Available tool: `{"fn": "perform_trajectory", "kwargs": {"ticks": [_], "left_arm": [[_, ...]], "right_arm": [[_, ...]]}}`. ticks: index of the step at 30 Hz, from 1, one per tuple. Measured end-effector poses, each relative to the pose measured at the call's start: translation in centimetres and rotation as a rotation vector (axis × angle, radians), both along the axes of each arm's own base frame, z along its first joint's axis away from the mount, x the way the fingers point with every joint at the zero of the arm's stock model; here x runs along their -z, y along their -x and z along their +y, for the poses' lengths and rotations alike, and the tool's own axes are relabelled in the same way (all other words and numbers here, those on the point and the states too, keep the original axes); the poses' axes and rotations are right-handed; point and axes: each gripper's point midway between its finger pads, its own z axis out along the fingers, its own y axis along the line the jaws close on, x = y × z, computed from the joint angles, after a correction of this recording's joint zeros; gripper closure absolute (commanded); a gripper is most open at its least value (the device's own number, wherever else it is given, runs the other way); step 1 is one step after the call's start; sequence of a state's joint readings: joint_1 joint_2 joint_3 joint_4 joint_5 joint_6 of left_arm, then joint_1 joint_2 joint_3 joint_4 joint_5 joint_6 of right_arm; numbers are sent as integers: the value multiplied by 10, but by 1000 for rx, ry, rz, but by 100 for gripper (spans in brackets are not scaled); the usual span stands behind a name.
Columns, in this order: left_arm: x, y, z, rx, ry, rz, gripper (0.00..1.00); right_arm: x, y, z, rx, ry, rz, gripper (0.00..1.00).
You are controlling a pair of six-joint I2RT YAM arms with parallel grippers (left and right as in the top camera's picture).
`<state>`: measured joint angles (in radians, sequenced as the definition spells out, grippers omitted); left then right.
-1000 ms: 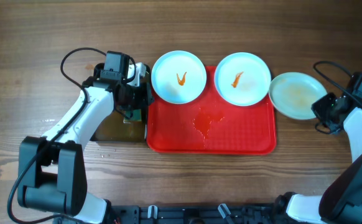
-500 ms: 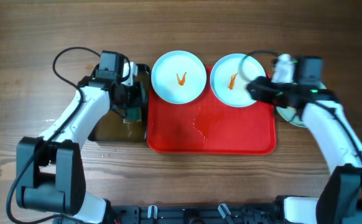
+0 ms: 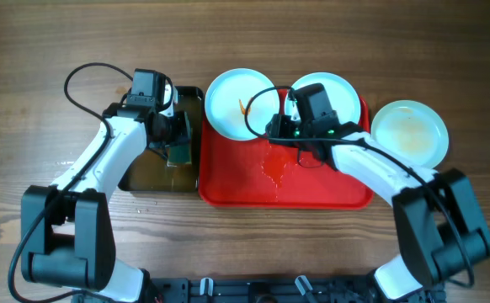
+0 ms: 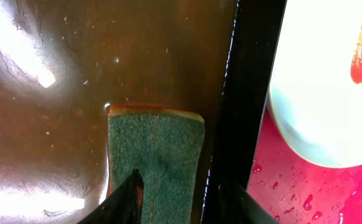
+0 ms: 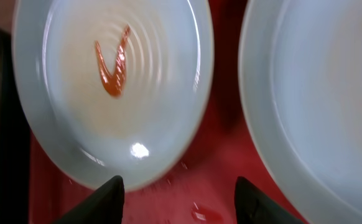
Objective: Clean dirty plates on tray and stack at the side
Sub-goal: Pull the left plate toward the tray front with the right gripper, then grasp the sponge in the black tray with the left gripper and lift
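So, roughly a third of the way through by my count. One plate [image 3: 409,130] lies off to the side on the table [image 3: 447,42], just right of the red tray [image 3: 228,181]. Its centre shows only a faint brownish film rather than a clear squiggle, so it looks wiped, though from overhead I can't tell how clean it really is.

Two plates are left on the tray's far edge. The left plate [image 5: 112,87] plainly carries its orange V of sauce, untouched. The middle plate [image 5: 318,93] sits just beside it; its centre is hidden under the right arm from above and cut off in the wrist view, so whether it is dirty is hard to say.

Over on the left, the left claw [image 4: 181,193] is open over the green sponge [image 4: 155,149], which is dipped into the brownish water of the black tray [image 4: 249,93]. Loading up for the next wipe, I'd judge.

The right claw [image 5: 180,186] hangs released and empty above the strip of red between the two plates, touching neither. A wet puddle [image 3: 279,164] glistens mid-tray.

What remains: scrub the left plate, deal with the middle one, then stack both on the plate at the side.
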<state>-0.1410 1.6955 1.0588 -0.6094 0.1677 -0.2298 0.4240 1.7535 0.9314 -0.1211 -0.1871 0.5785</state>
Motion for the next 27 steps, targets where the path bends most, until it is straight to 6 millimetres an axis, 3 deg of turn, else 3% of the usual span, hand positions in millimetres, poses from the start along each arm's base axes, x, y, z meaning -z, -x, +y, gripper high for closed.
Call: {"fn": "perform_trajectory", "kwargs": {"ticks": [3,6,13,17,24,27], "left_arm": [[0,0,1,-1,-4,1,63],[0,0,1,-1,-4,1,62],[0,1,1,-1,-5,4,62],[1,1,1,-2,-7,4,60],[1,2,2,-2,-8,8,56],[1,2,1,-2,-8,8,56]], "right_arm": [[15,-4,5,53,-22,27,48],[24,-7,7,105,-52,54,65],[34,7,2,131,-34,144,89],[36,16,-1,137,-14,193,94],[35,66,-27,107,114,356,96],[35,75,-31,85,139,378,96]]}}
